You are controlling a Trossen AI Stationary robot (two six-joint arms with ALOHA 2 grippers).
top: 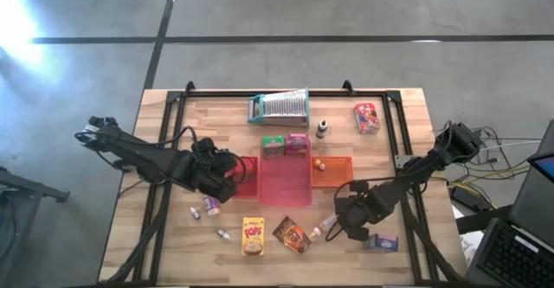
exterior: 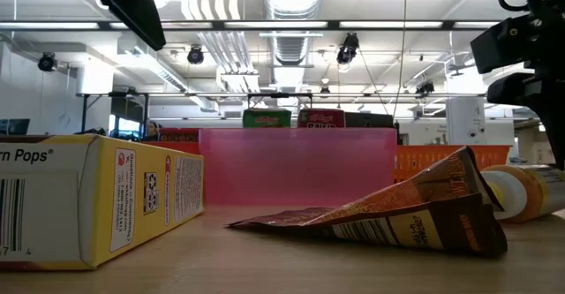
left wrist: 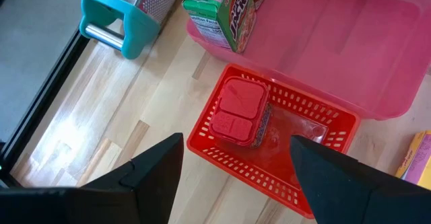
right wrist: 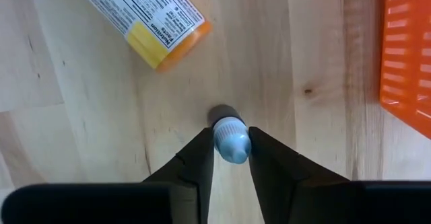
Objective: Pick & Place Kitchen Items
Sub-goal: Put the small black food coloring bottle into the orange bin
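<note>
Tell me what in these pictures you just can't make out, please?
- Small blue-capped bottle: the right gripper closes around it; in the high view that arm covers it.
- Clear-bodied item with a red lid in the red basket: contents unreadable in the left wrist view; the left gripper hangs open above.
- Yellow box: its name is cut off by the low view's edge.

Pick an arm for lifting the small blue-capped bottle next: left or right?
Right. Its end effector already brackets the blue-capped bottle, fingers against both sides. The left end effector hangs open over the red basket.
</note>
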